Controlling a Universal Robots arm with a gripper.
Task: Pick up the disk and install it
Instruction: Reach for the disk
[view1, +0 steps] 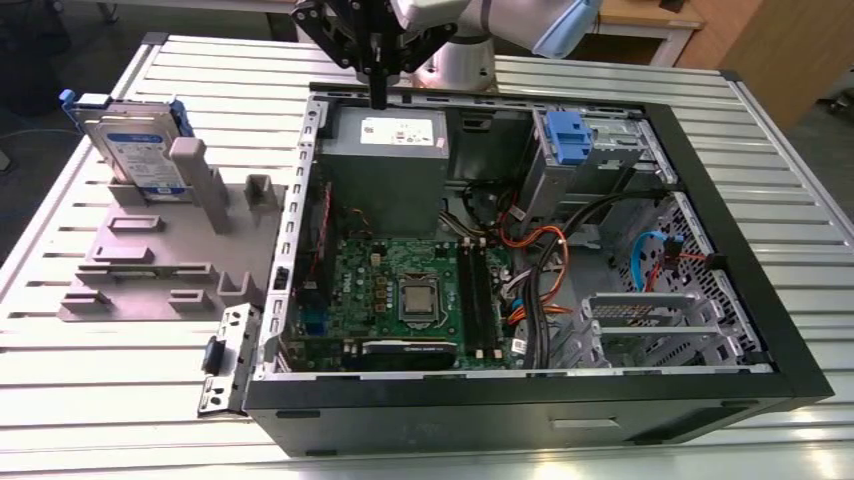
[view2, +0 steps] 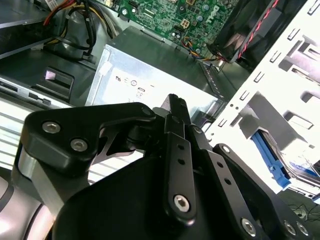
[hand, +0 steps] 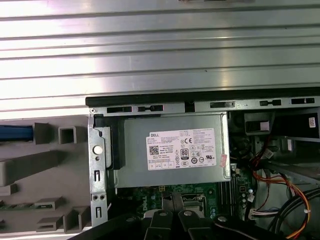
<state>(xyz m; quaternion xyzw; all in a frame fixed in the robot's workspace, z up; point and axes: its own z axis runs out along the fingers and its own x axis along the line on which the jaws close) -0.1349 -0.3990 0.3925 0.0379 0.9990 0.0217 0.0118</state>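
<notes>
The disk (view1: 138, 150) stands upright in a slot of the grey holder (view1: 147, 260) on the table, at the exterior view's left of the open computer case (view1: 534, 400). It is a silver drive with a white-and-blue label in a blue carrier; the carrier's blue edge also shows in the first wrist view (hand: 15, 132) and the second wrist view (view2: 270, 157). My gripper (view1: 380, 98) hangs over the case's far edge, above the grey power supply box (view1: 387, 150), well apart from the disk. Its fingers (view2: 176, 107) are shut together with nothing between them.
Inside the case lie the green motherboard (view1: 400, 290), orange and black cables (view1: 547, 260), and a drive bay with another blue carrier (view1: 567, 135) at the far right corner. The ribbed metal table (view1: 120, 390) surrounds the case. The holder has several upright posts (view1: 187, 165).
</notes>
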